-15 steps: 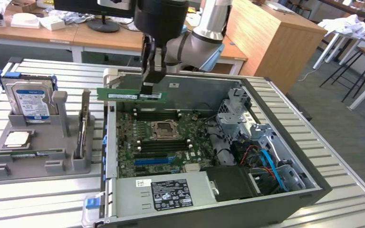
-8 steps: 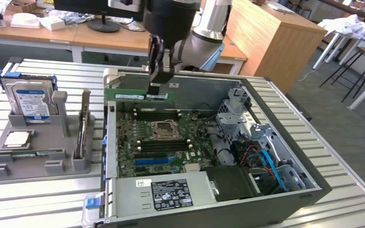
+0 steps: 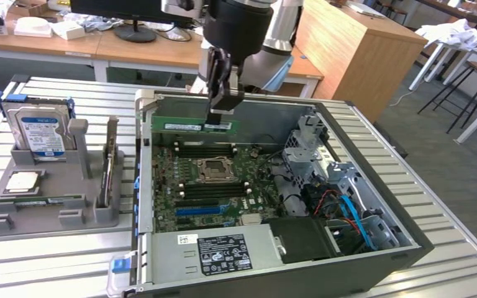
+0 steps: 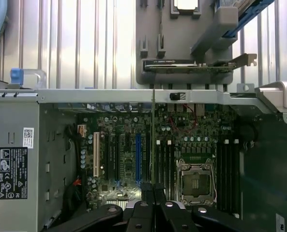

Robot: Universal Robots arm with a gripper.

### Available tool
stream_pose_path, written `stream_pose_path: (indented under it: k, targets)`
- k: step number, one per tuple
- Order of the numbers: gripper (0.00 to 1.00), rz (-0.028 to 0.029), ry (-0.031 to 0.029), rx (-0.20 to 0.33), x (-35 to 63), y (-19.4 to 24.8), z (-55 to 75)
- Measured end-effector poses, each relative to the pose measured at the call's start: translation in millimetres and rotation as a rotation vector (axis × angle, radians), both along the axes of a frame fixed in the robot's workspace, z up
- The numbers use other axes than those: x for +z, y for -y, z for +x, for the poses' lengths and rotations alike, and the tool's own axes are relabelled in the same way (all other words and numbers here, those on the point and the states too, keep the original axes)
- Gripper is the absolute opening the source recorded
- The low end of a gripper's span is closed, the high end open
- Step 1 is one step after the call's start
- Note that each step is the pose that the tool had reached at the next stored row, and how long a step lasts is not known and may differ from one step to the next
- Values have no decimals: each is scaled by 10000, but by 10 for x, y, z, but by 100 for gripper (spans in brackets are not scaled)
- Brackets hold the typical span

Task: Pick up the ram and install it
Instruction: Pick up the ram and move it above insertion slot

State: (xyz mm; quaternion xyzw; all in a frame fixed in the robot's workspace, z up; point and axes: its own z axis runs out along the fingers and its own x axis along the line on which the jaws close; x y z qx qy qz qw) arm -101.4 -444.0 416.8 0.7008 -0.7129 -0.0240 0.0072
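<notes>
Pincer closed on the ram, held level above the motherboard; seating well would call for keeping the stick parallel to the memory slots.

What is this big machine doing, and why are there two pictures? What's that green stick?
It is a robot arm with a pincer at its end. One picture comes from a camera off the arm. The other comes from a camera on the arm's wrist, looking down into an open computer case. The pincer is shut on the green stick, called the ram, a memory piece. It is held above the motherboard and not plugged in yet. On the table, at the exterior view's left, a grey tray holds a hard drive and other parts.
</notes>
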Motion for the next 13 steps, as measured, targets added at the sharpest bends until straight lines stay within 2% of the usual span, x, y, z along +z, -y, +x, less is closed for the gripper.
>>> stream_pose_path:
  k: [13]
  targets:
    - [11, 0, 0, 0, -7, 0, 305]
